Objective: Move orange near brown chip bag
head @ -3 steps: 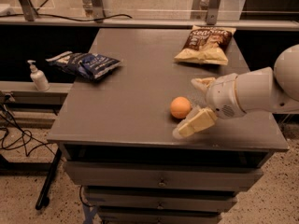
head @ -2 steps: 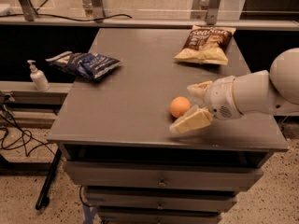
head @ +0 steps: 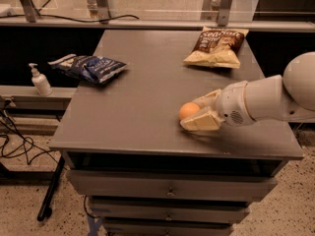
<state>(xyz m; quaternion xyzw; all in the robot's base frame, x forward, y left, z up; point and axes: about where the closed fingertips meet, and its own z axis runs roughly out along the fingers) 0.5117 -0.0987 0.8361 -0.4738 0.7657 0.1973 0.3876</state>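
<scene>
I'm reaching in from the right of the view w/ my end effector (head: 193, 115) low over the desk (head: 138, 107), near its front edge. The two cream, blocky, wedge-shaped fingers (head: 201, 123) are closing in a V, one behind the orange (head: 188, 110) and one in front. The fruit is sitting btwn the tips, resting on the desk top. The front finger is looking like it's touching the peel; whether the rear one is pressing too, can't tell. The orange is small, round, smooth and slightly glossy. Behind the fingers my wrist (head: 236, 109) is showing as a white matte cylinder w/ a small grille of dots, running back into a fat, rounded arm segment (head: 295, 85).

The brown chip bag (head: 216, 47) is lying flat toward the far right of the desk, well apart from the orange. It's crinkly foil w/ puffy edges: dark brown upper part w/ white lettering, pale tan-yellow lower part. A blue & white bag (head: 88, 68), also crumpled and shiny, is lying at the desk's left edge, partly overhanging.

The desk top is flat, grey and dull, w/ hard square edges. Drawers (head: 167, 193) w/ small knobs are stacking up below it. On a lower ledge (head: 29, 92) at left, a white pump bottle (head: 41, 81) is standing upright. Black cables (head: 15, 146) are trailing over the speckled floor (head: 295, 200).
</scene>
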